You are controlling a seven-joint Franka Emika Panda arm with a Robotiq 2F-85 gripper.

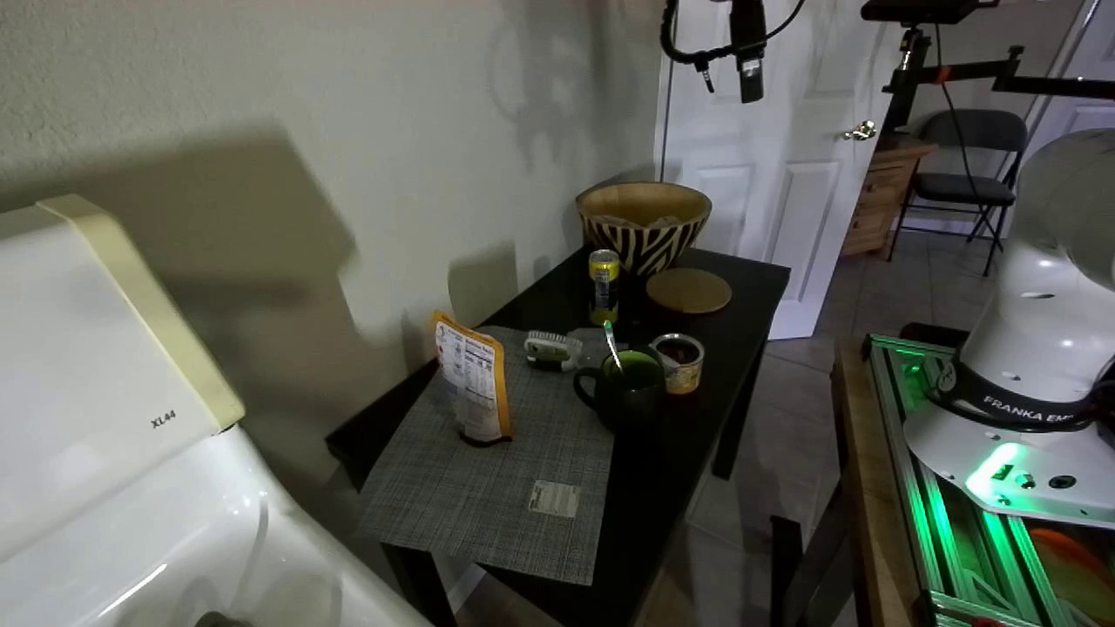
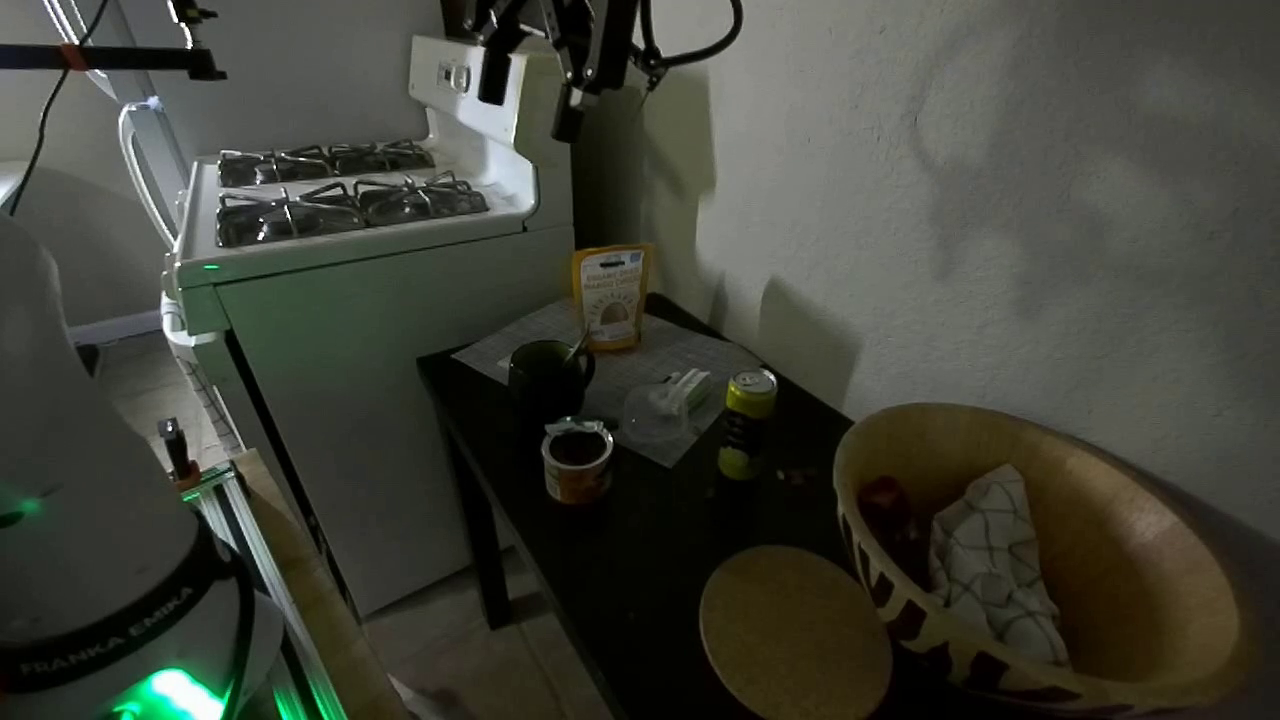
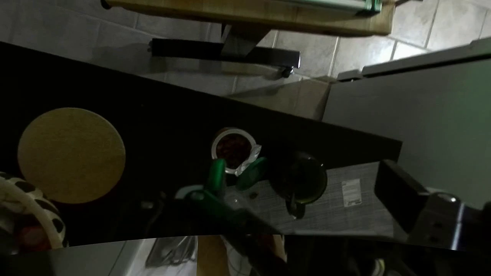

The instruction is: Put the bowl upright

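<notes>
Bowl of zebra-striped wood [image 1: 645, 235], rim-up, lies in the wrist view well left of the dark round mug [image 3: 298, 176] framed by the black two-fingered gripper [image 2: 531, 106], spread wide, empty.

The table [image 1: 649, 488] carries placemat [image 1: 470, 505], can [image 1: 604, 292], tub [image 1: 684, 376], disc [image 1: 689, 291] and bowl [image 1: 649, 242]

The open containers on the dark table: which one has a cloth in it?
The large zebra-striped wooden bowl: a white checked cloth lies in it. The dark mug holds a silvery utensil, and the small tub has dark contents.
</notes>
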